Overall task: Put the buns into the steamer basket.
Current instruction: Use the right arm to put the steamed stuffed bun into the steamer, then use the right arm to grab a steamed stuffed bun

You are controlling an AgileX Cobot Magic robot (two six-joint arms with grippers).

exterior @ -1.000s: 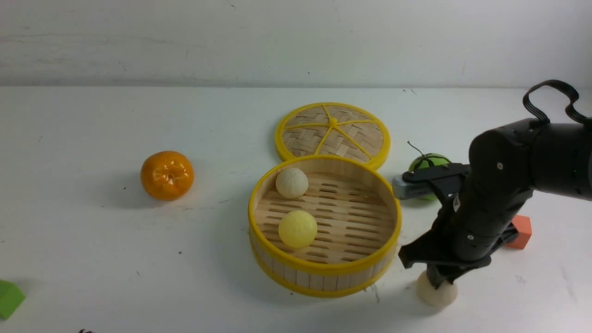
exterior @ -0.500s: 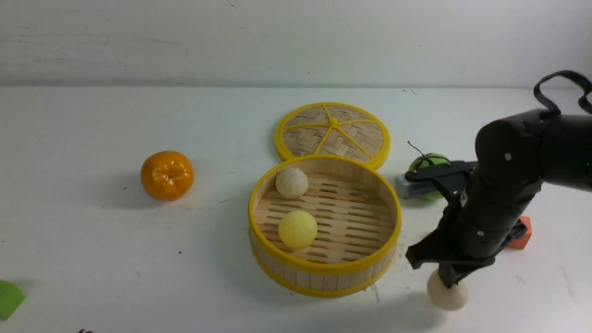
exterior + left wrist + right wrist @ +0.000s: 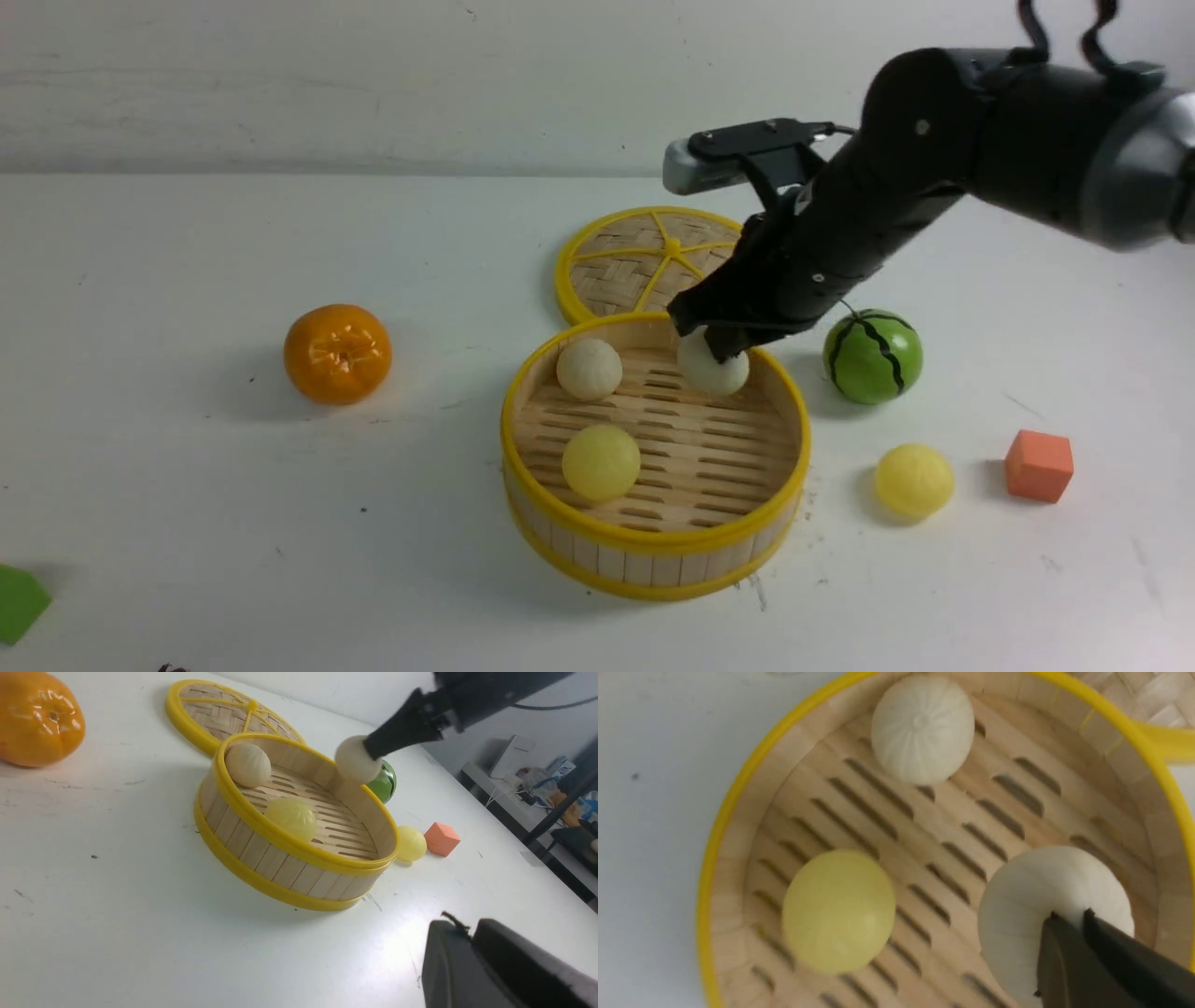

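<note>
The steamer basket (image 3: 653, 551) sits mid-table and holds a beige-white bun (image 3: 589, 369) at its far left and a pale yellow bun (image 3: 600, 461) at its near left. My right gripper (image 3: 717, 353) is shut on a second beige-white bun (image 3: 714, 371), pinching its top, and holds it over the basket's far right part. It also shows in the right wrist view (image 3: 1031, 900). Another pale yellow bun (image 3: 914, 480) lies on the table to the right of the basket. My left gripper (image 3: 467, 933) is shut and empty, high over the table, away from the basket.
The flat woven lid (image 3: 672, 266) lies just behind the basket. A green striped watermelon ball (image 3: 873, 356) and an orange cube (image 3: 1039, 465) are to the right. An orange tangerine (image 3: 337, 353) is to the left. A green block (image 3: 17, 603) sits at the near left edge.
My right gripper lifted the beige-white bun from the table at the basket's near right and carried it up, away and left over the basket. The yellow bun and watermelon ball are now uncovered.
</note>
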